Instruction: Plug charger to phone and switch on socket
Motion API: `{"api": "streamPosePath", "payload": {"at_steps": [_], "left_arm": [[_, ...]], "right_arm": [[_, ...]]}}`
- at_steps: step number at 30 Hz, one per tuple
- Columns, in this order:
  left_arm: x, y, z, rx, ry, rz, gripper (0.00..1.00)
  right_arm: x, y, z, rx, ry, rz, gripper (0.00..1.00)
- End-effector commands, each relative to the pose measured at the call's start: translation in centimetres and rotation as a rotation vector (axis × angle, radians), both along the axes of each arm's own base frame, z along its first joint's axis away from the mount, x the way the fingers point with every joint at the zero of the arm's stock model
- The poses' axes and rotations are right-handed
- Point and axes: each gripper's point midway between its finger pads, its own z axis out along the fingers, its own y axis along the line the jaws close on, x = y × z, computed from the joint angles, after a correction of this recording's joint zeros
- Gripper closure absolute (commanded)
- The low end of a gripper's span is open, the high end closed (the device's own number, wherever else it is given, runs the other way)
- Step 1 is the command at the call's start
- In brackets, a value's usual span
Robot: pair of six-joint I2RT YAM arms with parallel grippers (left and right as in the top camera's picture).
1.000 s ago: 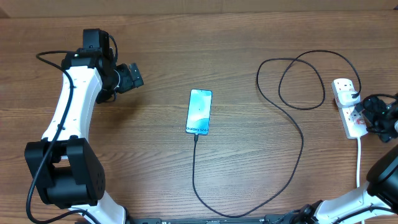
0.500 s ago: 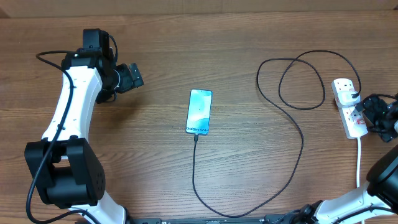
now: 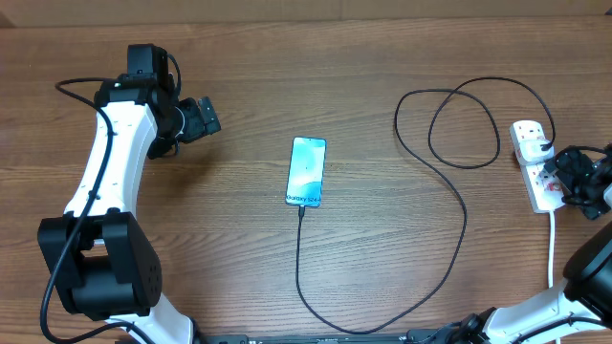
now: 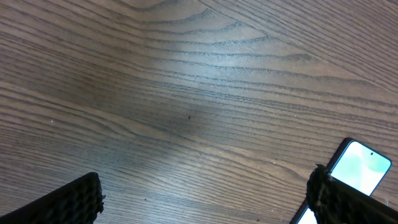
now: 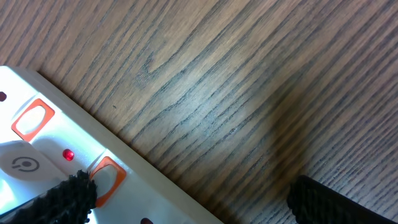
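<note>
Right end effector (image 3: 562, 172), spread wide, holds still over socket (image 3: 526, 132) at right edge | charger (image 3: 465, 215) appears seated in phone (image 3: 306, 170), centre | left end effector (image 3: 203, 117) wide, unmoved | switch press judged pending.

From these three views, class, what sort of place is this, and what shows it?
Probably a robotics test bench: a white robot arm at a wooden table, with a smartphone, black charger cable and white power strip laid out.
</note>
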Motion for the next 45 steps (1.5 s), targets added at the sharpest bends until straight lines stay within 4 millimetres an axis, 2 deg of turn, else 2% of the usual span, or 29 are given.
{"api": "streamPosePath", "payload": {"at_steps": [1,19,22,26,28,30,32,36,45], "left_arm": [[0.2,0.1,0.3,0.021,-0.010,-0.022,0.00],[0.2,0.1,0.3,0.021,-0.010,-0.022,0.00],[0.2,0.1,0.3,0.021,-0.010,-0.022,0.00],[0.2,0.1,0.3,0.021,-0.010,-0.022,0.00],[0.2,0.1,0.3,0.021,-0.010,-0.022,0.00],[0.2,0.1,0.3,0.021,-0.010,-0.022,0.00],[0.2,0.1,0.3,0.021,-0.010,-0.022,0.00],[0.2,0.1,0.3,0.021,-0.010,-0.022,0.00],[0.2,0.1,0.3,0.021,-0.010,-0.022,0.00]], "right_arm": [[0.0,0.4,0.8,-0.018,-0.003,0.013,0.00],[-1.8,2.4,0.1,0.059,0.079,0.016,0.00],[-1.5,2.2,2.3,0.031,0.048,0.016,0.00],[-1.2,2.0,6.8,-0.035,-0.028,0.017,0.00],[-1.0,2.3,8.2,-0.052,-0.054,0.023,0.00],[-0.8,3.2,9.2,-0.044,-0.076,0.042,0.00],[-0.7,4.6,9.4,-0.008,-0.083,0.073,0.00],[-1.2,7.0,8.3,0.046,-0.025,0.113,0.00],[-1.6,11.0,6.9,0.092,0.067,0.200,0.00]]}}
